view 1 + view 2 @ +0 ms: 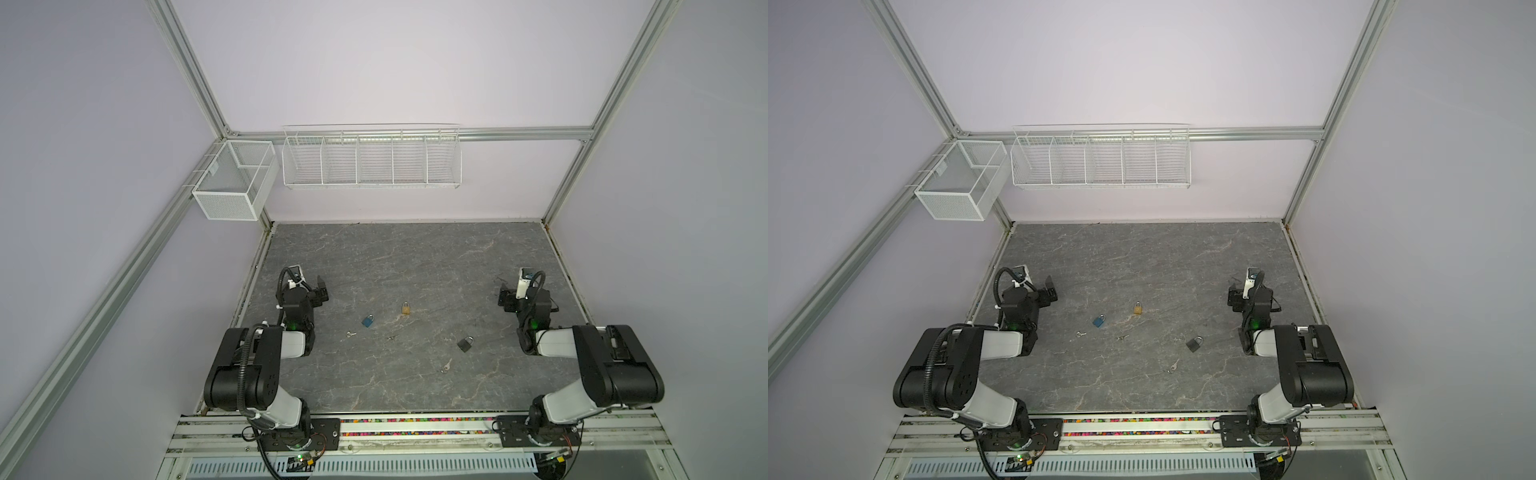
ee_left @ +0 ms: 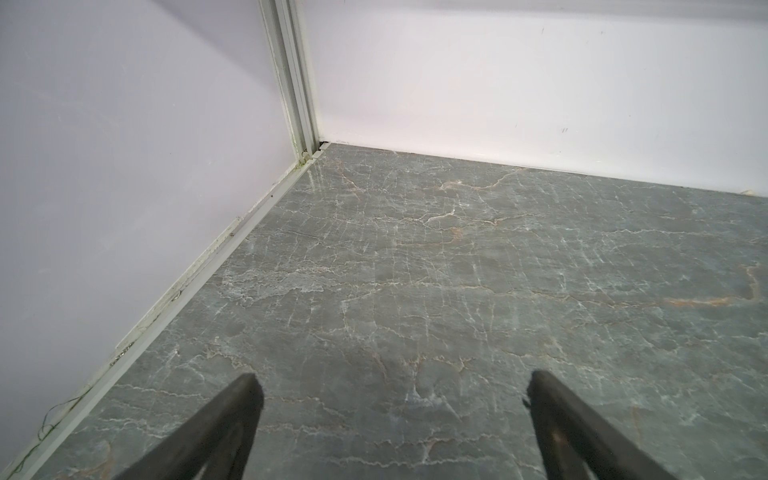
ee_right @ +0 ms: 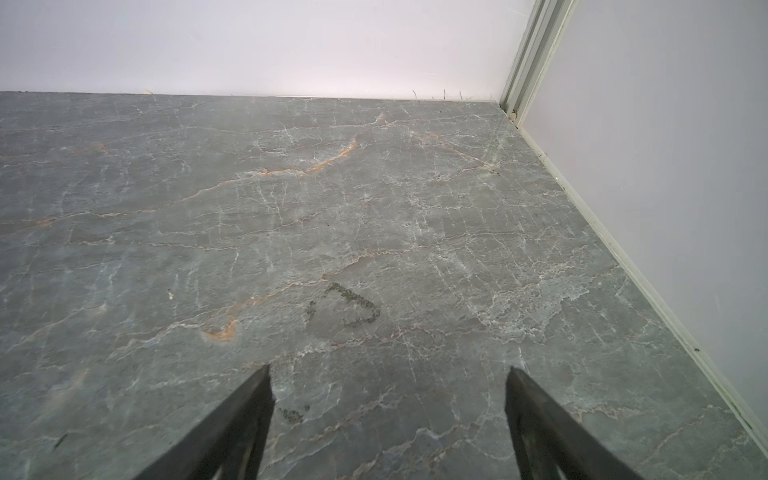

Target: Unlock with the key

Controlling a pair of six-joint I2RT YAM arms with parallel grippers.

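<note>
I am watching both hands hovering released over the grey marbled surface [image 1: 415, 257]. The left hand [image 2: 390, 386] is sitting well left of the brass-coloured padlock [image 1: 406, 308] and the right hand [image 3: 388, 378] well right of it, each with its fingers spread and nothing between them.

The blue padlock [image 1: 368, 320] is lying left of the brass one and slightly nearer the robot. The black padlock [image 1: 465, 343] is lying to its right and nearer.

The long silver key [image 1: 446, 366] is lying nearest the robot, right of the brass padlock. Its long axis is running diagonally, with the far end aiming roughly toward the black padlock.

The small silver key [image 1: 351, 333] is lying to the left, roughly crosswise. The dark key bundle [image 1: 390, 338] is sitting just nearer than the brass padlock, too small for me to tell its direction.
</note>
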